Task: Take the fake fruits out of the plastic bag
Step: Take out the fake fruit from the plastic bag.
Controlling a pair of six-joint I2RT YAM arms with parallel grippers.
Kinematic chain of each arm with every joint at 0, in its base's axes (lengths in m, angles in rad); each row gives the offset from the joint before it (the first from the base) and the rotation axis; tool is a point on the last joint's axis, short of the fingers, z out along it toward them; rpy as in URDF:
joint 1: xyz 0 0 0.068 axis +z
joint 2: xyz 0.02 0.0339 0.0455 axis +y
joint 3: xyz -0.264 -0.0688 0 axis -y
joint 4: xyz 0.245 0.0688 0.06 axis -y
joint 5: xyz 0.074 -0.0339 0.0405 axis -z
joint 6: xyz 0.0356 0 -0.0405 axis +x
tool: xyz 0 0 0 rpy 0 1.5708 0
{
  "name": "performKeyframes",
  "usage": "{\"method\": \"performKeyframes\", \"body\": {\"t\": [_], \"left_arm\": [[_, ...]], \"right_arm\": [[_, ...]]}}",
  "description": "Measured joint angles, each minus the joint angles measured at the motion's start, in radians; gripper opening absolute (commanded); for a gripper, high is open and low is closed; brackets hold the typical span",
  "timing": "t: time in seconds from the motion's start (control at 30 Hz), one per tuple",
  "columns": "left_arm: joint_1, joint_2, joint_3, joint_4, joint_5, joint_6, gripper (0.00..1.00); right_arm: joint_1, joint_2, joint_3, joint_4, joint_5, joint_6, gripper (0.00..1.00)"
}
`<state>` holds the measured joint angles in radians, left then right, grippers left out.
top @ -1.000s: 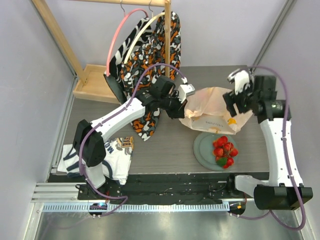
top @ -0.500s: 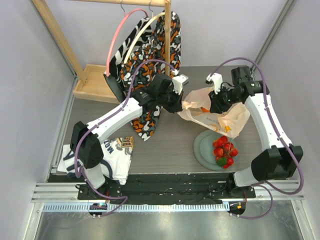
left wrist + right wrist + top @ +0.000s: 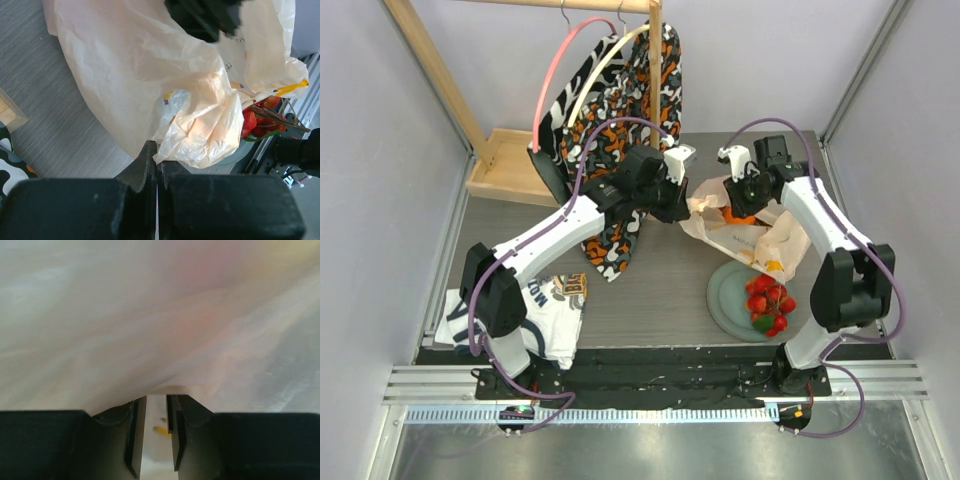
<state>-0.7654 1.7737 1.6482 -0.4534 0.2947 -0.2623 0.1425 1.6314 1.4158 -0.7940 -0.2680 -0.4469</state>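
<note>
I judge the task barely begun: only the red berry cluster (image 3: 768, 300) lies out, on the grey-green plate (image 3: 722, 300) at the near right of the tabletop (image 3: 650, 295). An orange shape (image 3: 739, 213), likely a fruit, sits inside the plastic bag (image 3: 772, 238) just beyond the plate. The left end effector (image 3: 156, 162) is pinched shut on the bag's left edge. The right end effector (image 3: 156, 412), at the bag's far-side mouth right over that shape, has its jaws a narrow slit apart under draped film, and I cannot tell whether it grips anything.
</note>
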Motion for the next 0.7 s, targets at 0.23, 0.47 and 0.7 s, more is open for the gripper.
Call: {"method": "performKeyframes", "body": {"t": [0.23,0.47,0.7], "left_arm": [[0.000,0.000,-0.018,0.008,0.020,0.005,0.00],[0.000,0.000,-0.036,0.018,0.021,0.008,0.00],[0.000,0.003,-0.065,0.018,0.021,0.014,0.00]], "right_arm": [[-0.002,0.140,0.019,0.104,0.192,0.035,0.31],[0.014,0.209,0.019,0.139,0.272,0.038,0.70],[0.033,0.179,-0.053,0.130,0.283,0.072,0.99]]}}
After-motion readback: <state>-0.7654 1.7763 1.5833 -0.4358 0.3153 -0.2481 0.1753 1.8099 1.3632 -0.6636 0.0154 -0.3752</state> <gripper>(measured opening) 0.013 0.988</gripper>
